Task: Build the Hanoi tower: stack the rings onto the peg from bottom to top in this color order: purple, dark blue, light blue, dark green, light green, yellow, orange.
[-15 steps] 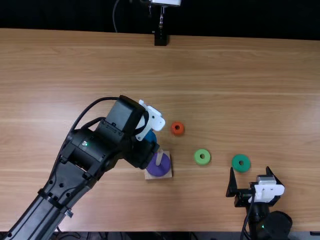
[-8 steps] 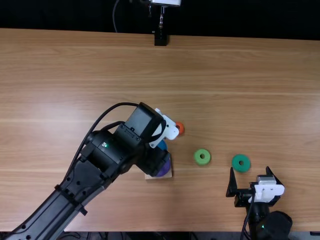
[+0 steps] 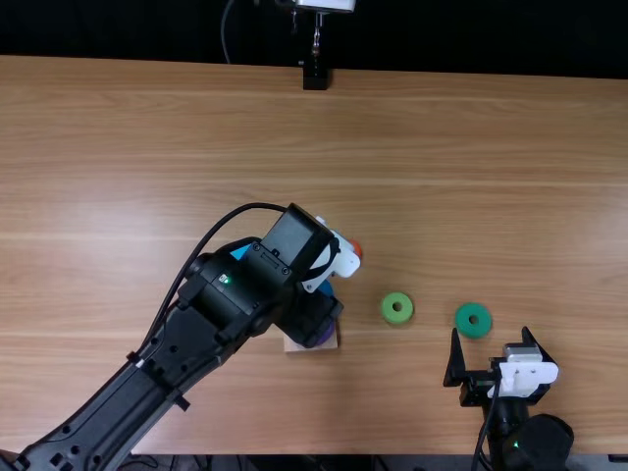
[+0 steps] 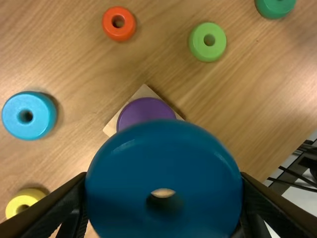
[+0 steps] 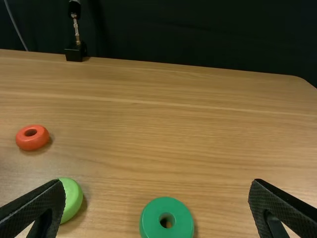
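Note:
My left gripper (image 3: 310, 316) is over the wooden base (image 3: 295, 345), shut on the dark blue ring (image 3: 327, 287). In the left wrist view, the gripper (image 4: 164, 177) clasps the dark blue ring (image 4: 163, 144) by its sides; something pale shows through its hole, and I cannot tell whether the peg is inside. The purple ring (image 4: 143, 111) lies on the base, partly covered. Around lie the light blue (image 4: 28, 115), yellow (image 4: 24, 202), orange (image 4: 119, 23), light green (image 4: 207, 41) and dark green (image 4: 275, 5) rings. My right gripper (image 3: 491, 334) stands open; its wrist view shows the gripper (image 5: 157, 182) holding nothing.
The left arm stretches over the table (image 3: 177, 128) from the lower left and partly covers the light blue ring (image 3: 239, 252). A black stand (image 3: 315, 76) is at the far edge. Cables (image 4: 292, 182) run beside the table's near edge.
My left gripper has moved right and slightly nearer the table's front edge, carrying the dark blue ring. It now covers more of the purple ring. The right arm has stayed still.

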Motion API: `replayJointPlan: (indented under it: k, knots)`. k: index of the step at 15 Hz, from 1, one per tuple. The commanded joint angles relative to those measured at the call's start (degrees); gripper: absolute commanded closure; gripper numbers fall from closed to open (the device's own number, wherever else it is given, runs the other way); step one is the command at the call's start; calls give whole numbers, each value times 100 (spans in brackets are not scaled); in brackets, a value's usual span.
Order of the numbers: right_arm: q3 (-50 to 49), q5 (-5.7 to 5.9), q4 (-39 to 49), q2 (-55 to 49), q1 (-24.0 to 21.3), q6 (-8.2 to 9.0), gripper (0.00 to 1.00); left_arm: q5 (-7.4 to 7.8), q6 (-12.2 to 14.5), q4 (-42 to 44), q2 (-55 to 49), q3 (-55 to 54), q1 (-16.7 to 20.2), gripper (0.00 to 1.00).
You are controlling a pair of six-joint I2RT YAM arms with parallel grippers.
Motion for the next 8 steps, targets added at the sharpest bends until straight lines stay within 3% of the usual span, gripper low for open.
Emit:
replayJointPlan:
  k: [1,8]
  knots:
    - [-381,82,-394,-69,-34,3,0,-6,-45,16,69,132,-69,100]
    - [-381,82,-394,-69,-34,3,0,-6,-45,58,209,132,-86,100]
